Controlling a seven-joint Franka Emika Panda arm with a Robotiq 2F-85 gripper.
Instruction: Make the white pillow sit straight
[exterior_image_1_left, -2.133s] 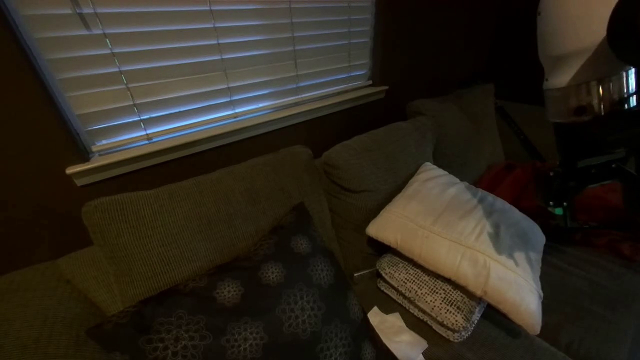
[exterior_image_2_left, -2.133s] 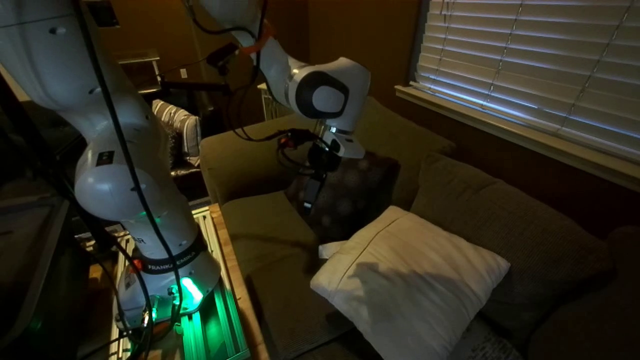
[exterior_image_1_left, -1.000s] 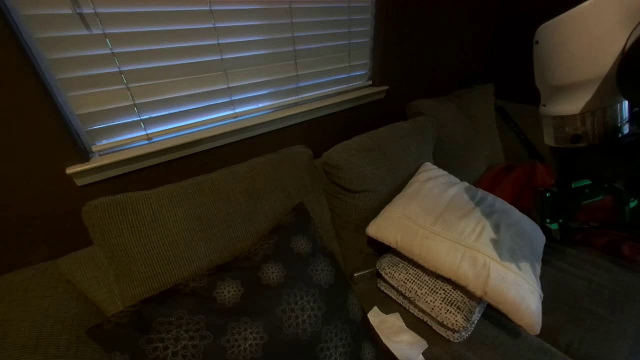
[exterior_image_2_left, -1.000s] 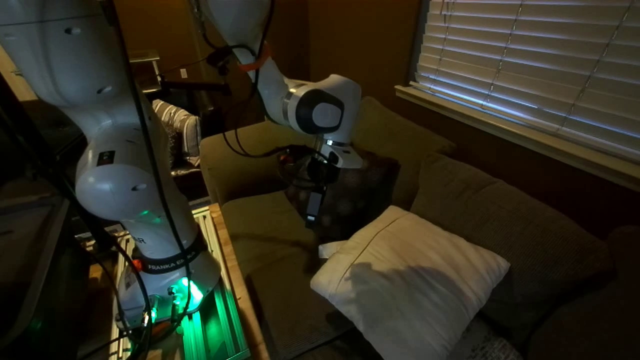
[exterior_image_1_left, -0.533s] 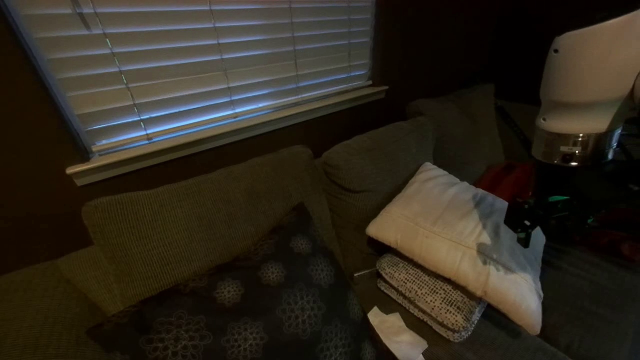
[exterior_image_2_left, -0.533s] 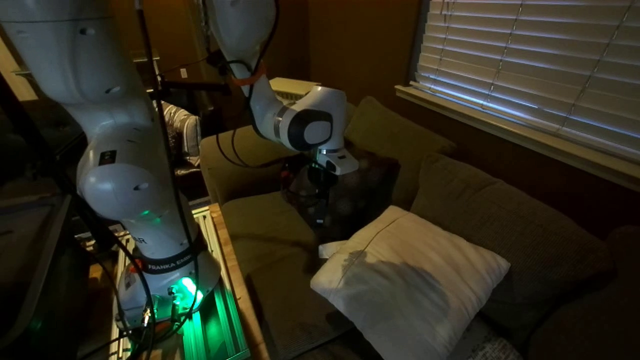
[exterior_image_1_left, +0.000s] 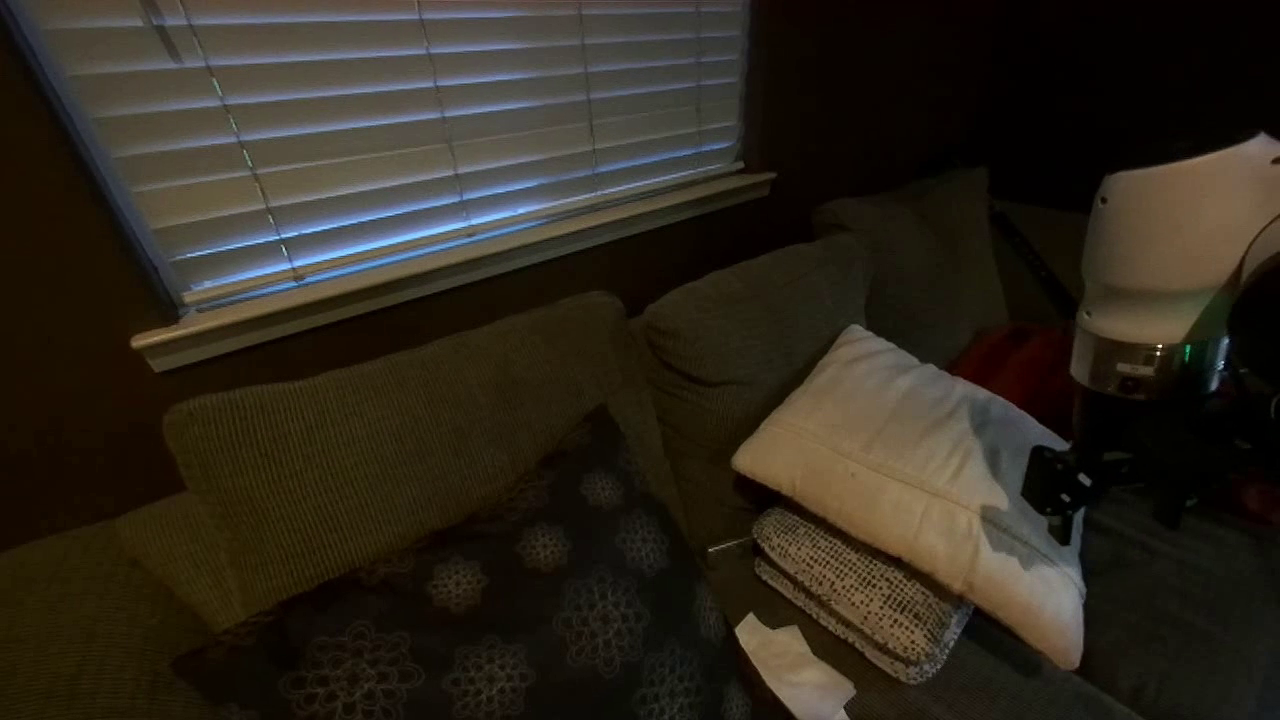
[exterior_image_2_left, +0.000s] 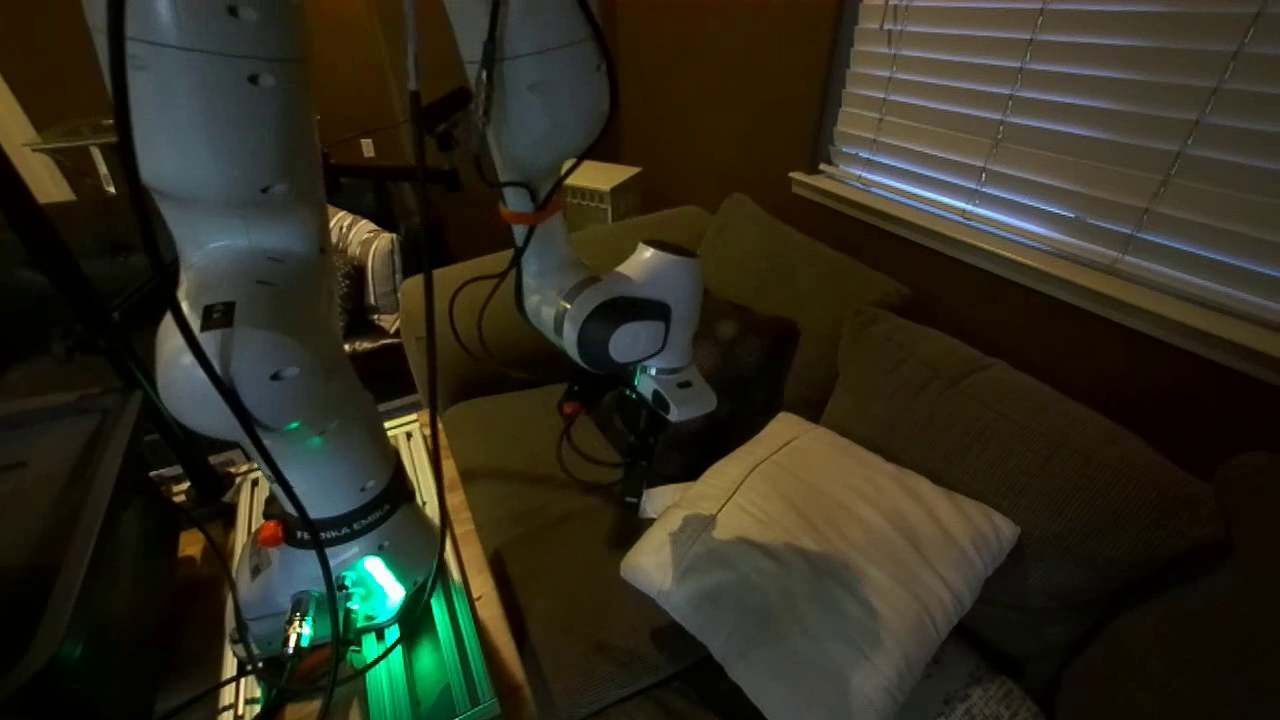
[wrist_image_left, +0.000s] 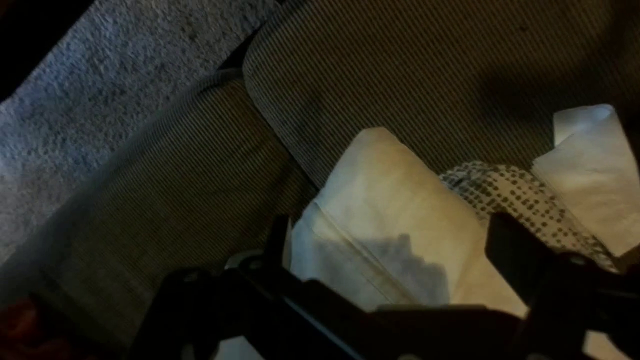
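Here's the white pillow (exterior_image_1_left: 890, 460), sprawled at a slant on the couch (exterior_image_2_left: 560, 560), a corner aimed up at the back cushion (exterior_image_1_left: 740, 310) and part of its bulk lying over a spotted cushion (exterior_image_1_left: 860, 590) that pokes out beneath. And there's the pincer (wrist_image_left: 390, 230), just by one end of the pillow, pointing down, fingers (wrist_image_left: 515, 247) spread well apart! In the wrist view a stretch of the pillow sits framed between them, one fingertip along its edge, the other across toward the spotted cushion. Touching the pillow, or just shy of it? Can't tell from here; the dark fingers swallow the detail. A grey shadow (exterior_image_2_left: 780, 600) spreads over the pillow in both exterior views. In an exterior view the arm (exterior_image_2_left: 550, 120) bends down over the couch, a green light (exterior_image_2_left: 380, 585) glowing at its base. Close beside the spotted cushion lies a loose white sheet (exterior_image_1_left: 795, 665), paper or cloth, hard to say. Farther along the couch slouches a dark flowered cushion (exterior_image_1_left: 590, 620), and beyond the pillow there's something red (exterior_image_1_left: 1020, 375), too dim to name. Above it all hang the blinds (exterior_image_1_left: 450, 140), lowered, thin blue light slipping between the slats, a pale sill (exterior_image_1_left: 450, 272) running beneath, while the wrist view catches a strip of carpet (wrist_image_left: 125, 90) past the couch's edge.
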